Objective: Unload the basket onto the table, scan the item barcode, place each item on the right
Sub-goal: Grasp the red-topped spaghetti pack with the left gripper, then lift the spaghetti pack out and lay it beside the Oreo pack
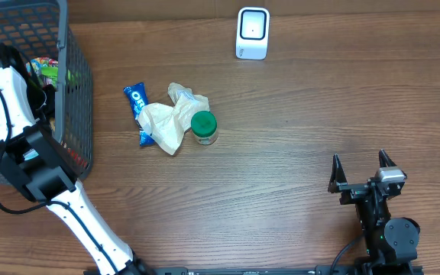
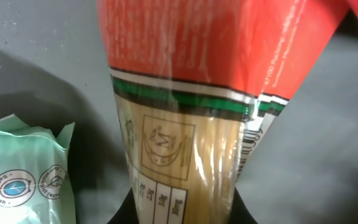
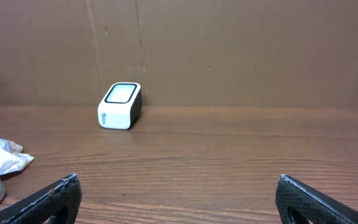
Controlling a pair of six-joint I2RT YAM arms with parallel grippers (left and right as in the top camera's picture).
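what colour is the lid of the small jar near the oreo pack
Green lid; the overhead view shows it best.

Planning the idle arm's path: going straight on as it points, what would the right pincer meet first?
Nothing on the table, it seems: the right pincer would pass right of the scanner, likely reaching the brown wall.

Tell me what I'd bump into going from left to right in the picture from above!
basket → Oreo pack → green-lidded jar → white scanner → right tool
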